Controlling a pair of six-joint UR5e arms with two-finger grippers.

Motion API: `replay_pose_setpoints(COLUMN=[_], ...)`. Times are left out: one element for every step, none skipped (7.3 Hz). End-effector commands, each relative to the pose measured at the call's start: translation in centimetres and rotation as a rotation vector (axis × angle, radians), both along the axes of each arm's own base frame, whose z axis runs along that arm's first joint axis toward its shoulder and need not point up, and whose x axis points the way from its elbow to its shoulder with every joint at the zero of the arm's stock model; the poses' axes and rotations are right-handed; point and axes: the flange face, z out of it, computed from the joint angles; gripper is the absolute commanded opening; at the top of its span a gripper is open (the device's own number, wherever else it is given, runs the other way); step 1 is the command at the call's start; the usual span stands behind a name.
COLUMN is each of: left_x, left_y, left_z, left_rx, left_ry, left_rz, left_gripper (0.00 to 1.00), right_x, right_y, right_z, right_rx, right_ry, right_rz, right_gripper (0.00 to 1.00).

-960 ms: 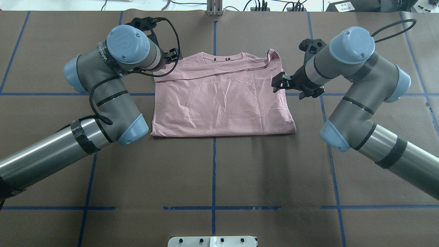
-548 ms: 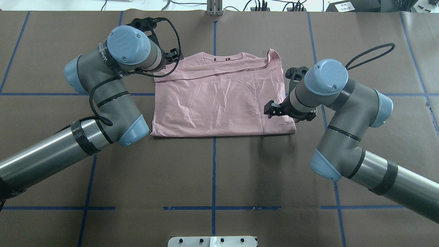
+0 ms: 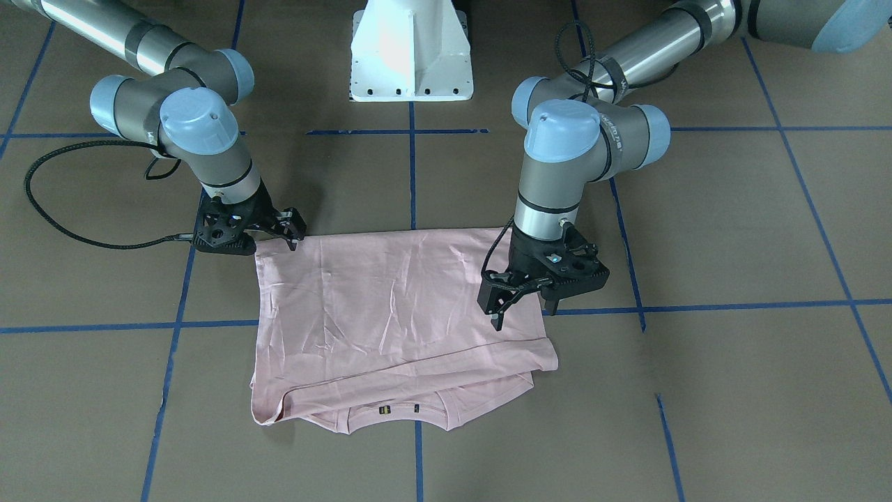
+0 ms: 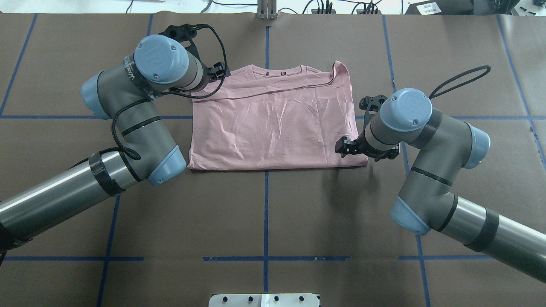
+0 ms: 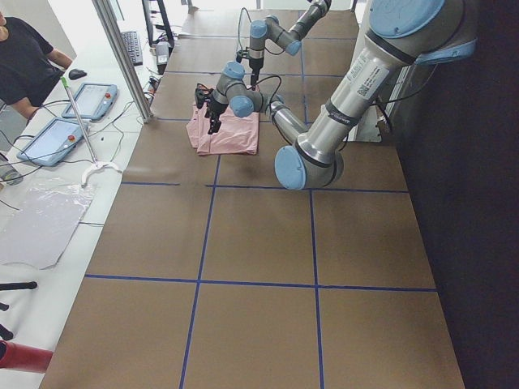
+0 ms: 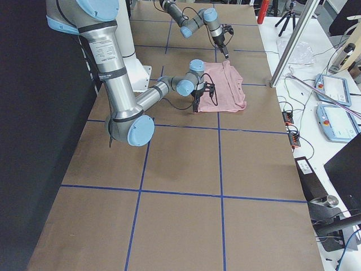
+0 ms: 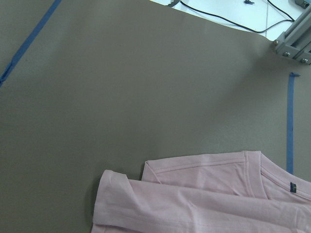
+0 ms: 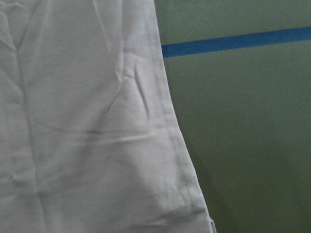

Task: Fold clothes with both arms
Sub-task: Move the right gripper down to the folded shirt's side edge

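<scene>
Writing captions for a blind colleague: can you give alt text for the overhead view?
A pink T-shirt lies partly folded on a brown table marked with blue tape lines. The left gripper is at the shirt's collar-end left corner, the right gripper at its near right corner.

Pink T-shirt (image 4: 273,123), flat and creased
Plain side up, collar toward the far edge; left arm (image 4: 128,111) at a shoulder corner, right arm (image 4: 426,145) at a hem corner.
</scene>
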Motion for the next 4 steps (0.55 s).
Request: replay_pose_setpoints(left_x=[-0.75, -0.76, -0.76, -0.68], left_y=[0.76, 0.77, 0.77, 0.85], left_z=[0.81, 0.92, 0.92, 0.90], left_rx=[0.002, 0.001, 0.001, 0.002], left_ry=[0.001, 0.000, 0.000, 0.001], left_rz=[0.000, 0.000, 0.000, 0.001], left_gripper=[1.00, 1.00, 1.00, 1.00], right_x=[-0.19, -0.28, -0.01, 0.09], right_y=[-0.04, 0.01, -0.25, -0.31], right_z=[0.43, 0.51, 0.51, 0.58], right_rx=[0.003, 0.015, 0.025, 0.046], right_ry=[0.009, 0.012, 0.012, 0.014], right_rz=[-0.007, -0.023, -0.029, -0.050], right_gripper=[0.84, 0.62, 0.33, 0.03])
